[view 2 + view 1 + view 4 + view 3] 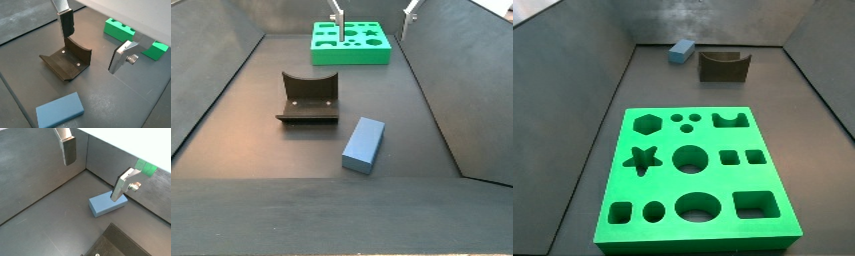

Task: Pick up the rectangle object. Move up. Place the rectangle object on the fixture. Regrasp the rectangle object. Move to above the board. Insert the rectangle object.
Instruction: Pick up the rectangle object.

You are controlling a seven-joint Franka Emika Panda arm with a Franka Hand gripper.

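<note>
The rectangle object is a light blue-grey block lying flat on the dark floor; it also shows in both wrist views and in a side view. The fixture stands beside it, apart from it, its notch empty. The green board lies flat with empty cutouts. My gripper hangs open and empty, well above the floor. Only its fingertips show in a side view, above the board's end.
Grey walls enclose the floor on all sides. A corner where two walls meet lies behind the block. Parts of the board show past my fingers.
</note>
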